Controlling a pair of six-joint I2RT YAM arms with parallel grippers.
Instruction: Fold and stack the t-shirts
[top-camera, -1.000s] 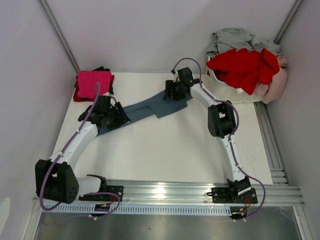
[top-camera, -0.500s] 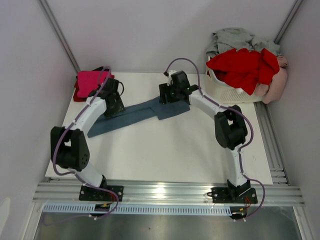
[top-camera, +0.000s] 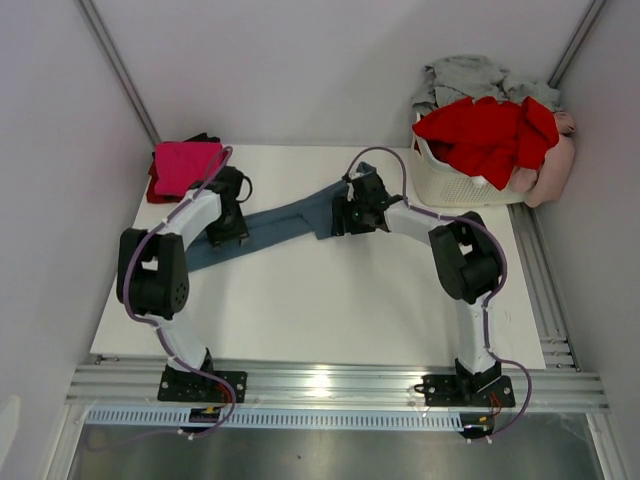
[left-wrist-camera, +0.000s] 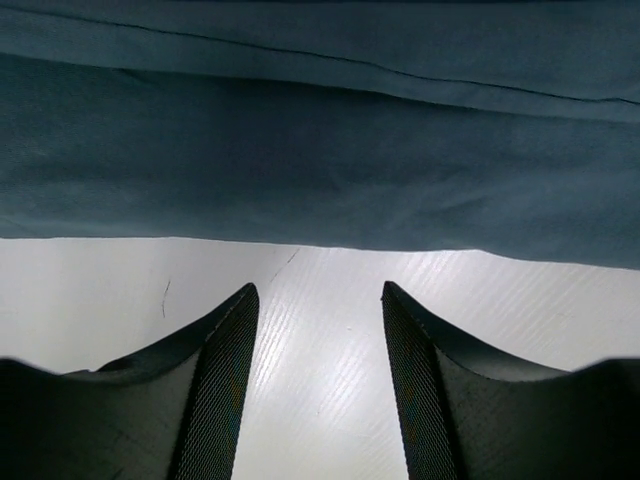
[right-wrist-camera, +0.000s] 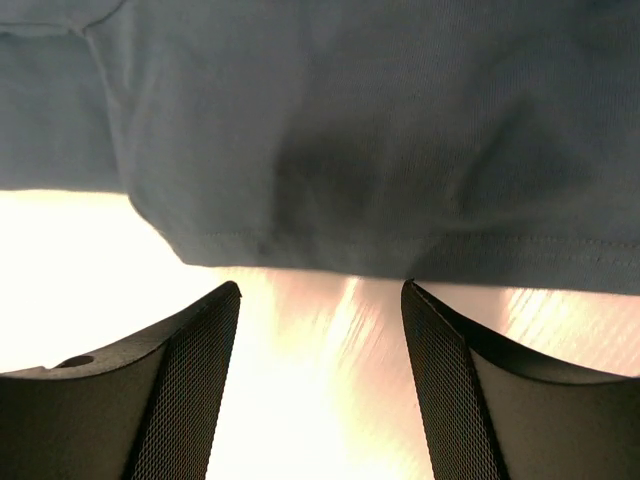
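Observation:
The slate blue-grey t-shirt (top-camera: 285, 222) lies as a long folded strip across the middle of the white table (top-camera: 330, 300). My left gripper (top-camera: 231, 230) is open and empty at the strip's left part; in the left wrist view (left-wrist-camera: 318, 300) its fingers are over bare table just short of the shirt's edge (left-wrist-camera: 320, 160). My right gripper (top-camera: 346, 217) is open and empty at the strip's right end; in the right wrist view (right-wrist-camera: 320, 295) the shirt's hem (right-wrist-camera: 350, 140) lies just ahead. A folded magenta t-shirt (top-camera: 186, 165) tops a small stack at the far left.
A white slatted laundry basket (top-camera: 447, 180) stands at the far right corner. It holds a red shirt (top-camera: 490, 135), a grey one (top-camera: 468, 75) and a pale pink one (top-camera: 555, 165). Walls close in on the left, back and right.
The left arm has folded up and its gripper come down at the shirt's left part. The right gripper has come nearer, from the far edge to the near side of the shirt's right end.

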